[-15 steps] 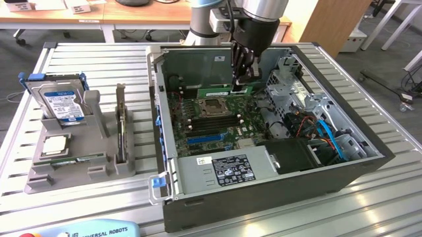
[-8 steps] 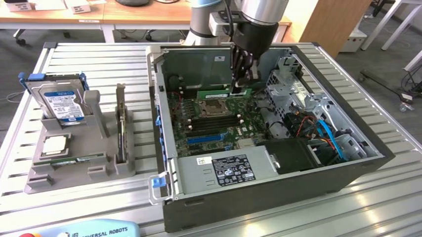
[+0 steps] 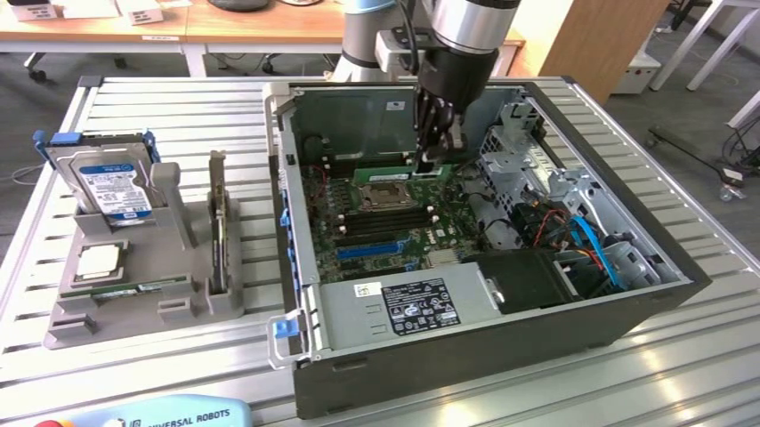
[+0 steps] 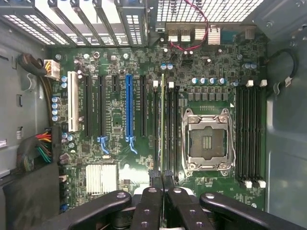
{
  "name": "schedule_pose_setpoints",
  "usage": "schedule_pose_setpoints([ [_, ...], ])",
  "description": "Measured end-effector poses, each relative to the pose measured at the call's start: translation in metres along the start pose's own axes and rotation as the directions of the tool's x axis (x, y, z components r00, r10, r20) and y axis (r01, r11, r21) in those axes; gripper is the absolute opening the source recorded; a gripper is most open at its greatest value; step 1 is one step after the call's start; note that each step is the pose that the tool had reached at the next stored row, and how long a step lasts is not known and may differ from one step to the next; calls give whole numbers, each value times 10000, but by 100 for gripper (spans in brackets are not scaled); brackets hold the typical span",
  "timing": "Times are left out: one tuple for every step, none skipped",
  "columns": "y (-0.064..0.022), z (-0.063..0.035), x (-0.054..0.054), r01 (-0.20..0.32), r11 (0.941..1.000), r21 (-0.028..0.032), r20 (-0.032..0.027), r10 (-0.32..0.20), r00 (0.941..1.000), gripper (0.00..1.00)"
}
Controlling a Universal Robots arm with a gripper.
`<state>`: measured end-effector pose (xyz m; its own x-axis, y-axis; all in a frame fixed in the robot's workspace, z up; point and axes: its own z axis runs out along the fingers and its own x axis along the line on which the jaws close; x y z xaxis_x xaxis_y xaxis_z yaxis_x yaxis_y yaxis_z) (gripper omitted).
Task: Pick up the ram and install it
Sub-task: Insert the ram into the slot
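Observation:
The ram, a thin green stick, is inside the open computer case, level above the motherboard, just beyond the empty processor socket. My gripper reaches straight down into the case and is shut on one end of it. In the wrist view the ram is seen edge-on, pinched by the black fingertips of my gripper. It runs along the memory slots beside the socket. Whether it touches a slot I cannot tell.
A grey holder at the exterior view's left carries a hard drive, a square silver chip and an upright card. Inside the case are the power supply, drive cage and blue and red cables.

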<state>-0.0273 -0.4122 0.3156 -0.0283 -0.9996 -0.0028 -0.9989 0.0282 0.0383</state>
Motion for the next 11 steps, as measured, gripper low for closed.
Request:
schedule_pose_setpoints([
  [0,8,0,0,10000,-1,0,0,10000,12],
  [-1,16,0,0,10000,-3,0,0,10000,12],
  [-1,24,0,0,10000,-3,0,0,10000,12],
  [-1,31,0,0,10000,-4,0,0,10000,12],
  [-2,38,0,0,10000,-5,0,0,10000,12],
  [-2,45,0,0,10000,-6,0,0,10000,12],
  [-2,51,0,0,10000,-7,-1,0,10000,12],
  [-2,59,0,0,10000,-8,-1,0,10000,12],
  [-3,67,0,0,10000,-10,0,0,10000,12],
  [-3,76,0,0,10000,-14,-1,0,10000,12],
  [-4,87,0,0,10000,-18,0,0,10000,12],
])
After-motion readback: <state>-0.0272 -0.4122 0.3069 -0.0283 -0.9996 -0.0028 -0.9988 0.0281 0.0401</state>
